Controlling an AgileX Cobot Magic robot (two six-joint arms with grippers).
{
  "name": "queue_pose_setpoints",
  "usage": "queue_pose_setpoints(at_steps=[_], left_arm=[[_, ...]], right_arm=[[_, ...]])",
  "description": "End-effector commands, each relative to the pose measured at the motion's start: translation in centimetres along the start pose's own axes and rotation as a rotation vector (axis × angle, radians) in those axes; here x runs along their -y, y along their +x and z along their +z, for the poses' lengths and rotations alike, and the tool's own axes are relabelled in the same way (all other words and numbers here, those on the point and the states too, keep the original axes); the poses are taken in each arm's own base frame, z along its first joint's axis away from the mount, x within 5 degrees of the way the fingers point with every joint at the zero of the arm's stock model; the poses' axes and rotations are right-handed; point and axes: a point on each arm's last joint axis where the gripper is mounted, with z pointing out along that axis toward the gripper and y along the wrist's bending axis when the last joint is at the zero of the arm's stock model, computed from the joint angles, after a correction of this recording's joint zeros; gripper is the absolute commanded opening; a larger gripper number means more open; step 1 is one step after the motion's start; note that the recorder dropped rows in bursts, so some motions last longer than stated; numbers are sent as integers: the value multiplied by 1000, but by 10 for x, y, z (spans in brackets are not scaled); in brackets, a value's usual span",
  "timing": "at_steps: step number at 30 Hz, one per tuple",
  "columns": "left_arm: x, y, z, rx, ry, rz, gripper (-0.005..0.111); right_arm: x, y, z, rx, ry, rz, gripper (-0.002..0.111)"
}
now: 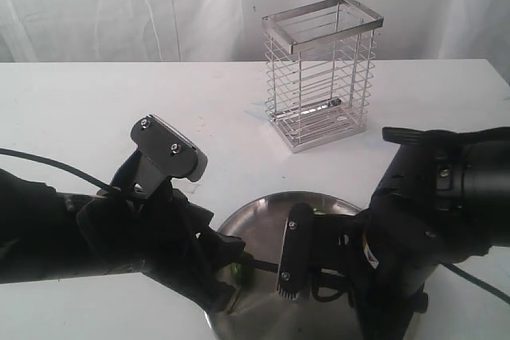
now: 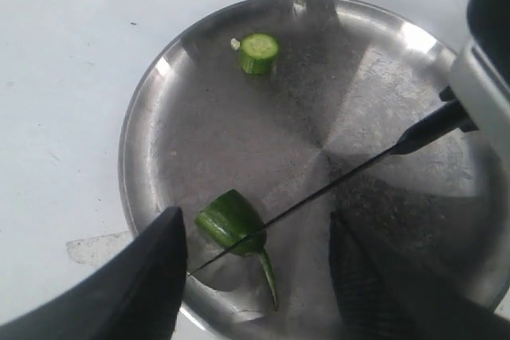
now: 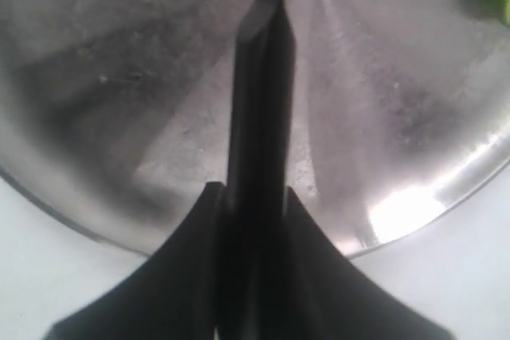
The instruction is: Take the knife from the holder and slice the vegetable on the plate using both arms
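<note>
**Knife** (image 2: 319,193): out of the holder and in my right tool (image 3: 249,197). The jaws are drawn in tight on the black handle and grip nothing else. The blade reaches across the plate (image 2: 239,125) and lies over the vegetable near its stem end. I judge it is lined up there for the next cut.

**Vegetable** (image 2: 229,219): a dark green piece with its thin stem, lying on the plate close to the rim. One cut round (image 2: 259,52) sits well apart from it across the plate, pale face up.

**Left tool** (image 2: 255,232): jaws spread wide, one on each side of the vegetable. As far as I can see they touch neither it nor the blade, and they hold nothing. I read this as a bracing post, placed so I can close in and steady the piece under the blade.

**Plate**: polished steel, resting on the white bench (image 2: 64,77) between my two arms, which both reach in low over it.

**Holder** (image 1: 323,77): wire basket, upright on the bench well behind the plate and out of both arms' way. I see no knife in it.

**Status, as I judge it**: slicing is under way, with one round off and the stem piece left to cut.

**Hazards**:
- The vegetable is unclamped and may skid on the smooth steel when I press down.
- The blade tip runs just beside one left jaw, so I want little sideways travel on the cut
</note>
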Motion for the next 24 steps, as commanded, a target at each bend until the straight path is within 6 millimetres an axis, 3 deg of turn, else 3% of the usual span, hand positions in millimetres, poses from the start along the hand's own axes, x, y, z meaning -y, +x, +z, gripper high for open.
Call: queue_pose_setpoints(at_steps=[1,24], left_arm=[[0,2,-2,-2,11,-26,58],[-1,2,-2,0,-1,-52,56]], right_arm=[[1,-5,7,6,11,-10,0],[8,-14,31,-67,42,-10,0]])
